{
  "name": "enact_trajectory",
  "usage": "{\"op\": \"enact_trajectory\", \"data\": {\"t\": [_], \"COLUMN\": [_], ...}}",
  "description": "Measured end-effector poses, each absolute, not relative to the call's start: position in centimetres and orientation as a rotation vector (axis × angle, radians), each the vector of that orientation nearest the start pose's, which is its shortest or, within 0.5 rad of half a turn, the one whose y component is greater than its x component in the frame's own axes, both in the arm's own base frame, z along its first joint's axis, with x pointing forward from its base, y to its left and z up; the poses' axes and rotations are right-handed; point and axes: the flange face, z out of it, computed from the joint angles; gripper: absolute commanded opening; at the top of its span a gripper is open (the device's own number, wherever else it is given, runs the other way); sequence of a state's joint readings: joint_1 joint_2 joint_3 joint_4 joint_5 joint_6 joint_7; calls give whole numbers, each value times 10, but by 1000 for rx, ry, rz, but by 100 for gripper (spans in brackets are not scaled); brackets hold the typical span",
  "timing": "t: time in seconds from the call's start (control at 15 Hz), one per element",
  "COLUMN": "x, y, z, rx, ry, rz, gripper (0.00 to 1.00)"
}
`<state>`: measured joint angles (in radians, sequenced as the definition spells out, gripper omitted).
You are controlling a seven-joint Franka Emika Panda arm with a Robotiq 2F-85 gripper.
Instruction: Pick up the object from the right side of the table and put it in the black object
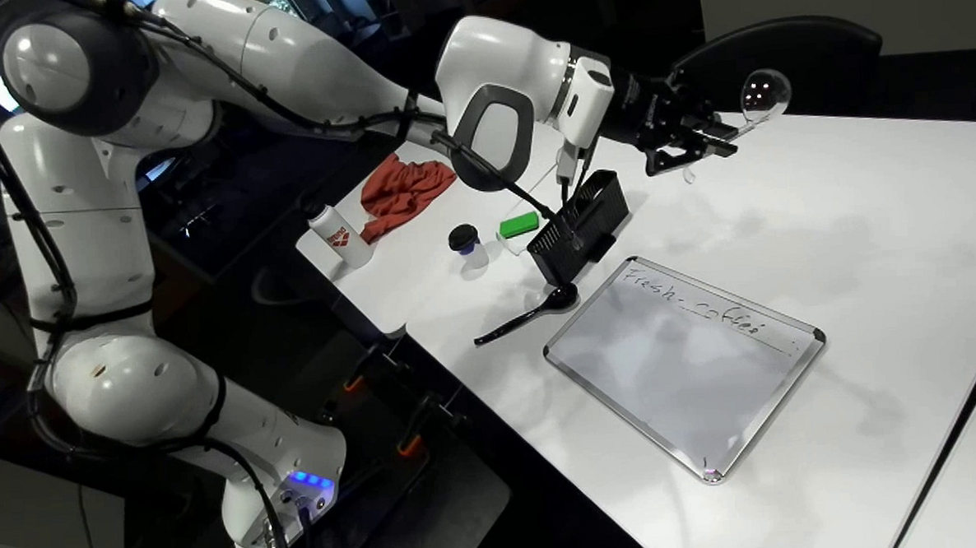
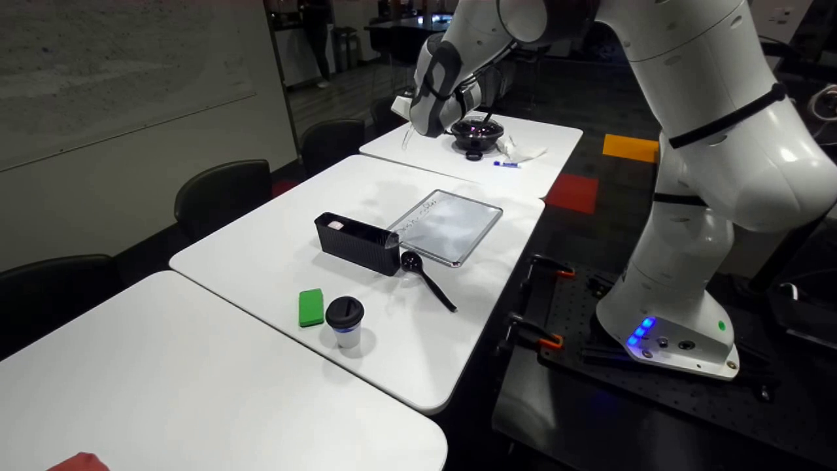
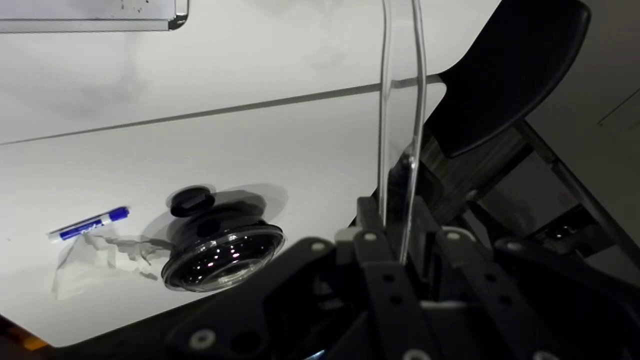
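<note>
Can see the gripper in the wrist view clamped on the see-through piece, pressing from both sides on the slim part. Cannot follow the whole length there, cut off by the top edge. Can make out the same grip in an exterior view, up in the air, with a wider round end showing in front of a dark chair. Then find the black box in both exterior views, standing on the white table well apart from the piece, with something pinkish inside one end, too small to name. Find a black spoon, with its bowl just beside the box, and a whiteboard lying flat nearby, with the words Fresh and coffee handwritten along one edge. Further off, see a green block near a black-lidded cup, and, in an exterior view, a white bottle near a red cloth. In the wrist view, spot on the next table a clear-lidded dark bowl near a crumpled white sheet, itself beside a blue marker
</note>
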<state>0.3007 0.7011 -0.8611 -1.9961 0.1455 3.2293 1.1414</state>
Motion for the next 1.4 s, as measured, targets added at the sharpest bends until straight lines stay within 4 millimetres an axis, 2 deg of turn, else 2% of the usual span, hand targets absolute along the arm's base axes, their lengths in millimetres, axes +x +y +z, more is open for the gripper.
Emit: {"op": "enact_trajectory", "data": {"t": [0.13,0.27,0.47,0.6,0.67,0.73,0.87,1.0,1.07,1.2,1.4], "x": [594,604,611,606,602,597,590,587,587,587,586], "y": [-268,-226,-152,-101,-79,-60,-43,-47,-51,-55,-52], "z": [314,318,316,310,305,299,290,289,290,292,279], "rx": [-2280,-2378,-2443,-2465,-2473,-2475,-2487,-2488,-2482,-2471,-2489], "ry": [1968,1864,1735,1643,1602,1568,1534,1541,1549,1564,1564], "rz": [-1448,-1517,-1615,-1688,-1712,-1729,-1747,-1756,-1761,-1766,-1743], "gripper": [5,5,5,5,18,18,18,18,5,5,5]}}
